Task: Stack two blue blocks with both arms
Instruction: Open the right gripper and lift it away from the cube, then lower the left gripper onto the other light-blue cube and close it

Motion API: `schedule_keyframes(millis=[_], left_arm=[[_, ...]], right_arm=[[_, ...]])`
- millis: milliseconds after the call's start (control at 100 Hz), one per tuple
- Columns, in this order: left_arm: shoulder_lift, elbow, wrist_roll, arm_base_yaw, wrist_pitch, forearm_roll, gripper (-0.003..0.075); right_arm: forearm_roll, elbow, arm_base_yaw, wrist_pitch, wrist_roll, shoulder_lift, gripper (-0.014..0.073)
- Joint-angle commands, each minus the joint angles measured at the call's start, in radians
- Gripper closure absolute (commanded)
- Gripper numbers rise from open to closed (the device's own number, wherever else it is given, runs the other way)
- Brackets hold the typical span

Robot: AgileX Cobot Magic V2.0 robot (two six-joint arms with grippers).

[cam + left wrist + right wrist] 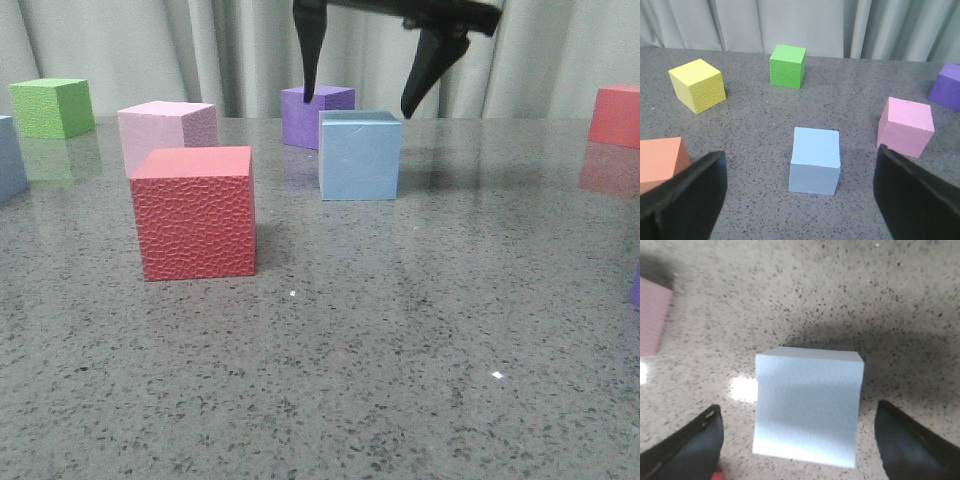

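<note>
One pale blue block point(360, 155) stands mid-table. My right gripper point(358, 107) hangs open just above it, one finger over each side, touching nothing. In the right wrist view the block point(807, 410) lies between the spread fingers of the right gripper point(797, 412). The second pale blue block point(8, 155) is cut by the left edge of the front view. In the left wrist view it point(815, 160) stands on the table beyond and between the wide-open fingers of my left gripper point(801, 155), which is empty. The left gripper is out of the front view.
A red cube point(195, 212) stands near the front, a pink cube point(165, 130) behind it, a green cube point(52, 107) at far left, a purple cube point(318, 115) behind the middle blue block, another red cube point(615, 115) at far right. A yellow cube point(696, 85) shows in the left wrist view.
</note>
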Motion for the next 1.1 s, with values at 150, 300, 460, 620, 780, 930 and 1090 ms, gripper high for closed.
schedule_keyframes(millis=[150, 300, 460, 620, 780, 930, 1090], left_arm=[[0.006, -0.034, -0.004, 0.002, -0.055, -0.014, 0.0155], [0.006, -0.034, -0.004, 0.002, -0.055, -0.014, 0.0155], [0.006, -0.034, -0.004, 0.002, -0.055, -0.014, 0.0155], [0.006, -0.034, -0.004, 0.002, -0.055, -0.014, 0.0155], [0.006, -0.034, -0.004, 0.002, -0.055, -0.016, 0.0155], [0.006, -0.034, -0.004, 0.002, -0.055, -0.018, 0.0155], [0.006, -0.034, -0.004, 0.002, -0.049, -0.018, 0.0155]], right_arm=[[0.000, -0.030, 0.000, 0.083, -0.046, -0.175, -0.0020], [-0.033, -0.027, 0.000, 0.084, -0.062, -0.238, -0.0020], [-0.098, -0.007, -0.005, 0.084, -0.071, -0.286, -0.0020], [-0.099, 0.087, -0.056, 0.084, -0.081, -0.348, -0.0020], [-0.098, 0.204, -0.141, 0.083, -0.102, -0.423, -0.0020], [-0.098, 0.302, -0.207, 0.071, -0.139, -0.501, -0.0020], [-0.095, 0.413, -0.265, 0.049, -0.164, -0.574, -0.0020]])
